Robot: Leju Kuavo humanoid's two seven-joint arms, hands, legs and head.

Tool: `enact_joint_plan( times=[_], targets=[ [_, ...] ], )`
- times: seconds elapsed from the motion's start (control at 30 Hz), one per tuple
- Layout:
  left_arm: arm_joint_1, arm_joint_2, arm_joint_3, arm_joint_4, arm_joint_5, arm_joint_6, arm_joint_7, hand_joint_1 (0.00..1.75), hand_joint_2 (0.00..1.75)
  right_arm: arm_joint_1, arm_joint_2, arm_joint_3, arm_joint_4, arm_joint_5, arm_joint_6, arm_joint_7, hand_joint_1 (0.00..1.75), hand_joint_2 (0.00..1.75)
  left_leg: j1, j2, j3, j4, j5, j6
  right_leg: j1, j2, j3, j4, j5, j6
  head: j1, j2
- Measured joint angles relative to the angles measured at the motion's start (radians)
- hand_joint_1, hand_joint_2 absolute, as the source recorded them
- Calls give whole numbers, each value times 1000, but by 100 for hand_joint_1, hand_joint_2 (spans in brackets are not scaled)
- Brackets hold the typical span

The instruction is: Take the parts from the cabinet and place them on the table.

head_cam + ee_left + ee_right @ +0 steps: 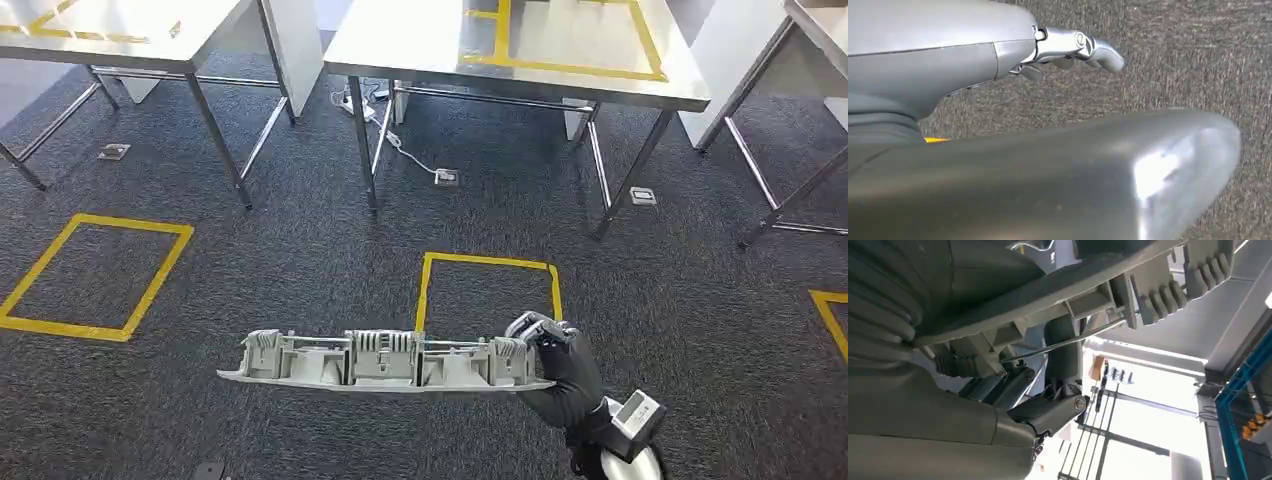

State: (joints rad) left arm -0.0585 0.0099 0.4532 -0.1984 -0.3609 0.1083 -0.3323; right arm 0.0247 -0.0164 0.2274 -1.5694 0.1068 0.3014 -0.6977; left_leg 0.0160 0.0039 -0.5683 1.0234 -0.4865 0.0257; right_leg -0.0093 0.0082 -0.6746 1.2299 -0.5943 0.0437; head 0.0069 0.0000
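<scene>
Nearest us, our right hand (557, 352) has its fingers closed around one end of the long grey ribbed part (385, 361), which juts out level to our left above the dark carpet (300, 250); our left hand (1075, 47) hangs by the floor holding nothing, its fingers loosely extended. We judge the carrying step is under way, with the part already out of the cabinet, so next we need to close on the steel table (420, 40) ahead and lay the part down flat, perhaps within its yellow tape outline (655, 55). Between us and it lies a yellow floor square (487, 263), and more tables stand to either side.
</scene>
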Motion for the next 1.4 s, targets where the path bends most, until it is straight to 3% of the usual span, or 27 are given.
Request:
enact_joint_plan(
  times=[0.03,0.07,0.1,0.13,0.17,0.2,0.23,0.37,0.4,0.47,0.53,0.57,0.6,0.63,0.7,0.73,0.87,0.93,0.97,1.03,1.07,1.1,1.13,1.17,1.23,1.27,1.4],
  targets=[
    [1,0,0,0,-3,0,1,0,0,4,0,0,-1,-1,0,0,175,175,-1,1,0,0,-1,1,0,0,-34,67,-23,1,0,0],
    [0,0,0,0,-6,0,2,0,0,10,0,0,-1,-5,2,0,175,175,-1,5,0,1,-1,2,0,0,-56,107,-26,1,1,0],
    [0,0,0,0,-8,0,2,0,0,13,0,0,-1,-11,11,0,175,175,-1,12,1,1,-3,3,0,0,-50,89,-3,-1,3,0],
    [0,-1,0,0,-10,0,3,0,0,13,0,0,-2,-13,19,0,175,175,-1,14,3,2,-4,1,1,-2,-25,31,37,-4,5,0],
    [0,-2,0,0,-11,0,5,0,0,13,0,0,-4,-16,23,0,175,175,-1,20,7,2,-7,-1,2,-11,21,-64,87,-9,6,0],
    [0,-2,0,0,-11,0,5,0,0,12,0,0,-8,-14,25,0,175,175,-1,26,11,3,-10,-5,5,-35,72,-165,128,-16,8,0],
    [1,-3,0,0,-12,0,7,0,0,9,0,0,-10,-10,24,0,175,175,-6,29,11,3,-13,-11,13,-60,93,-206,118,-23,9,0],
    [-4,-3,0,0,-14,0,11,0,0,10,1,-2,-11,-3,10,0,175,175,-7,45,22,-8,-13,-36,16,-33,86,-213,126,-44,6,0],
    [-5,-3,0,0,-16,0,11,0,0,11,2,-2,-14,-1,8,0,175,175,-6,40,20,-3,-19,-42,6,-31,93,-224,133,-52,5,0],
    [-7,-3,0,0,-20,0,11,0,0,9,3,-2,-18,0,1,-1,175,175,-5,10,-15,82,-75,-48,5,-29,95,-225,132,-60,-3,0],
    [-5,-1,0,0,-20,0,15,0,0,9,3,-3,-18,0,1,0,175,175,-5,1,-97,249,-149,-53,6,-25,94,-225,130,-64,-10,0],
    [-4,-1,0,0,-20,0,18,0,0,9,3,-3,-18,1,1,1,175,175,-5,0,-125,300,-159,-55,7,-23,94,-224,130,-65,-11,0],
    [-3,-1,0,0,-21,0,18,0,0,9,3,-3,-18,1,1,0,175,175,-4,0,-130,304,-147,-55,7,-21,94,-223,130,-64,-12,0],
    [-3,-1,0,0,-20,0,19,0,0,8,3,-4,-18,1,3,0,175,175,-4,0,-111,258,-108,-55,7,-18,95,-222,129,-63,-13,0],
    [-4,0,0,0,-21,2,19,0,0,5,3,-4,-18,2,4,0,175,175,-3,0,-35,94,-20,-52,5,-12,99,-218,125,-58,-14,0],
    [-4,0,0,0,-21,3,19,0,0,5,3,-4,-18,5,2,0,175,175,-2,-3,7,3,-6,-47,5,-10,100,-214,121,-51,-16,0],
    [-3,-2,0,0,-21,6,17,0,0,9,3,-6,-18,7,-10,0,175,175,-11,-4,-1,3,-4,-21,10,-7,95,-217,126,-29,-14,0],
    [-5,-5,0,0,-21,6,16,0,0,13,3,-8,-23,13,-32,0,175,175,-4,-2,5,-6,4,-7,6,-7,92,-199,111,-14,-12,0],
    [-7,-5,0,0,-22,6,16,0,0,14,3,-8,-27,20,-50,0,175,175,-4,-1,4,-6,5,-1,7,-7,69,-151,78,-9,-6,0],
    [-7,-5,1,0,-22,6,16,0,0,23,3,-8,-33,33,-94,-1,175,175,-5,0,3,-6,4,2,4,-7,-6,9,0,-2,-1,0],
    [-7,-5,2,0,-22,6,16,0,0,30,3,-7,-37,38,-126,0,175,175,-5,0,2,-5,3,3,4,-7,-40,79,-21,-1,-1,0],
    [-7,-5,5,0,-22,6,17,0,0,33,3,-6,-41,41,-157,0,175,175,-5,0,2,-5,3,3,4,-7,-55,104,-18,-1,0,0],
    [-7,-5,8,0,-22,8,17,0,0,32,3,-5,-44,42,-183,0,175,175,-5,-1,3,-5,3,2,4,-7,-44,77,9,-3,2,0],
    [-7,-6,10,0,-23,8,17,0,0,28,3,-2,-49,41,-205,0,175,175,-5,-1,4,-5,3,2,4,-8,-12,8,51,-5,3,0],
    [-8,-7,16,0,-25,9,18,0,0,15,3,5,-63,40,-235,0,175,175,-5,-1,8,-4,1,-4,4,-9,83,-178,131,-16,5,0],
    [-9,-7,17,0,-27,9,18,0,0,2,3,10,-64,37,-248,0,175,175,-11,0,6,-1,-2,-11,8,-10,98,-214,117,-22,5,0],
    [-10,-6,21,0,-35,14,20,0,0,-22,4,29,-71,-21,-231,0,175,175,-9,0,8,-9,2,-38,13,-7,92,-218,125,-47,3,0]
  ],
)
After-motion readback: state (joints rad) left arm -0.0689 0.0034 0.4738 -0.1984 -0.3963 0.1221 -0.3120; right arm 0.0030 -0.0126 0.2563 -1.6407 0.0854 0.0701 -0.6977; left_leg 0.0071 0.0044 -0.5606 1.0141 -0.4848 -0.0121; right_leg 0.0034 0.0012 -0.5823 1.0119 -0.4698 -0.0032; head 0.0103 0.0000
